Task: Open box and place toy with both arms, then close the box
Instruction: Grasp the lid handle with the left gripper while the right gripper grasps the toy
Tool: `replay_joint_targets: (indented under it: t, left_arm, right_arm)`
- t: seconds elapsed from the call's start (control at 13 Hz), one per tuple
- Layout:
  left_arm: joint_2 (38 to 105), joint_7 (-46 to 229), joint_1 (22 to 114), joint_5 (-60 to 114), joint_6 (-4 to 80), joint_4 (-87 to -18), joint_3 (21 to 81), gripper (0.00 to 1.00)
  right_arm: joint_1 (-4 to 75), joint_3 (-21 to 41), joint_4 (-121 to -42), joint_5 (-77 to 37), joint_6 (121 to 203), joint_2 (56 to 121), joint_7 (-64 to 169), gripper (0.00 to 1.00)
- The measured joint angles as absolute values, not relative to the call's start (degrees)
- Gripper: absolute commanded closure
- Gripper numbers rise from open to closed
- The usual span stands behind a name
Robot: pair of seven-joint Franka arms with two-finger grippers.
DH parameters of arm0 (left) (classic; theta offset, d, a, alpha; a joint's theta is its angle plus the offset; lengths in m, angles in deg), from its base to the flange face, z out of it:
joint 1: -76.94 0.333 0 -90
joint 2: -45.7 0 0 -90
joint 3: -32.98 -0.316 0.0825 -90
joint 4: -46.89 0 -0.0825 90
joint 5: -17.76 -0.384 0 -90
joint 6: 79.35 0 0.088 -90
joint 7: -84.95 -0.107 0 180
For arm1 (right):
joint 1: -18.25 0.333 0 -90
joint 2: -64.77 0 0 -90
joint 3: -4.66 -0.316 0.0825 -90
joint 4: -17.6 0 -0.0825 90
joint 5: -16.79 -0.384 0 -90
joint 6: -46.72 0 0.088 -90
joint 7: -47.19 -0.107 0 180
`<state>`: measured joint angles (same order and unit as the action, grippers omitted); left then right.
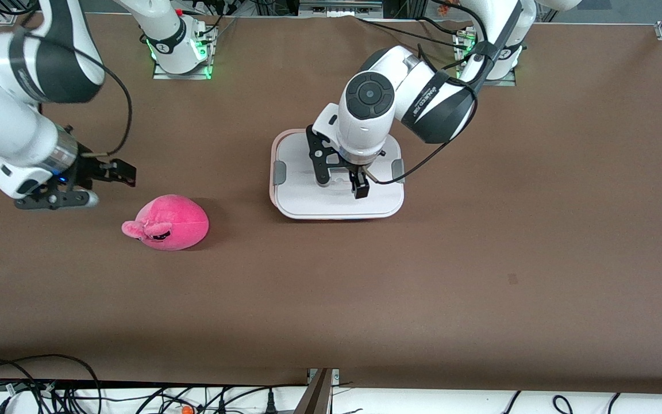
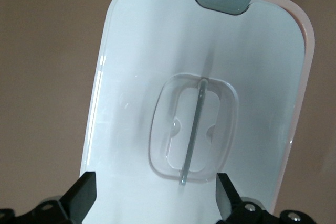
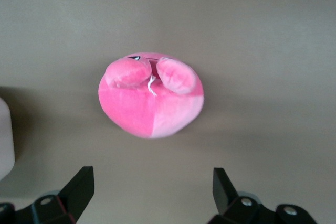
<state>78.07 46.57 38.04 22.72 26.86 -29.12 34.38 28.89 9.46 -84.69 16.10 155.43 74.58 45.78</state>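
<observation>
We see the box (image 1: 338, 198) mid-table, lid (image 2: 157, 51) on. The left gripper (image 2: 152, 198) hovers over its clear handle (image 2: 191, 129) — fingers spread wide, holding nothing. The toy (image 1: 169, 222) lies toward the right arm's end; the right gripper (image 3: 152, 192) hangs beside it — agape, empty.

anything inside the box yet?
Cannot see inside: the white lid covers the box. The toy lies on the table, and the open left gripper hovers over the lid's handle.

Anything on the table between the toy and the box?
Nothing: only bare brown table separates the toy from the box, as the front view shows.
</observation>
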Motion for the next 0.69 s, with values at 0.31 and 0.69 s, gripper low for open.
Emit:
replay_joint_targets:
  t: [0.31, 0.69]
  left_arm:
    - [80.11, 46.20, 34.63, 19.02, 27.74, -29.48, 34.35, 0.00]
    - [80.84, 50.56, 33.91, 17.27, 28.67, -29.72, 34.09, 0.00]
  right_arm:
    - [28.85, 9.49, -89.15, 14.49, 166.34, 78.66, 45.78, 0.00]
    - [28.83, 9.52, -92.07, 12.40, 172.93, 81.20, 45.86, 0.00]
